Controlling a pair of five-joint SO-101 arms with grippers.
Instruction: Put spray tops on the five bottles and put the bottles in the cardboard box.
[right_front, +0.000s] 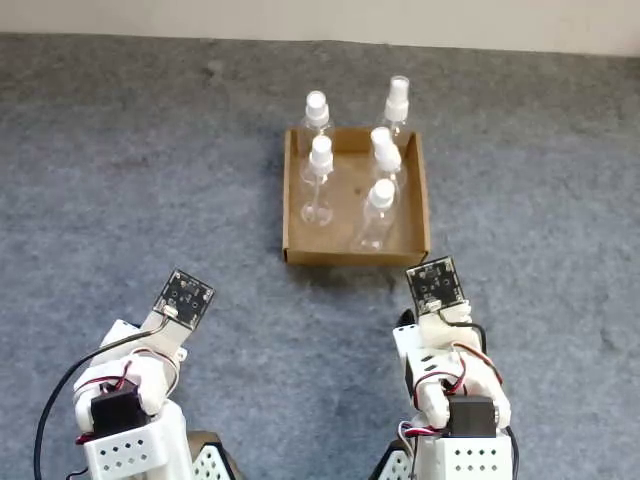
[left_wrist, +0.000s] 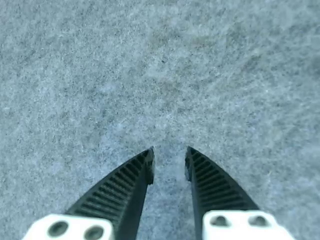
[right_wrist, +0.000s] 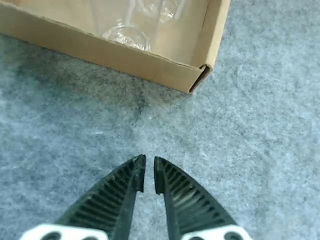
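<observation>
The cardboard box (right_front: 293, 200) lies at mid-table. Three clear bottles with white spray tops are in it: one on the left (right_front: 319, 180), one at the right rear (right_front: 385, 152), one at the right front (right_front: 378, 215). Two more capped bottles (right_front: 317, 110) (right_front: 397, 100) rise at the far rim; I cannot tell whether they are inside. My left gripper (left_wrist: 169, 151) hangs slightly open over bare carpet, holding nothing. My right gripper (right_wrist: 149, 160) is shut and empty, just short of the box's near corner (right_wrist: 200, 75). Clear bottle bases (right_wrist: 127, 35) show inside the box.
Grey carpet covers the whole table. The left arm (right_front: 150, 350) and right arm (right_front: 445, 350) sit folded at the near edge, the right one close to the box's near right corner. A pale wall (right_front: 320, 15) runs along the far edge.
</observation>
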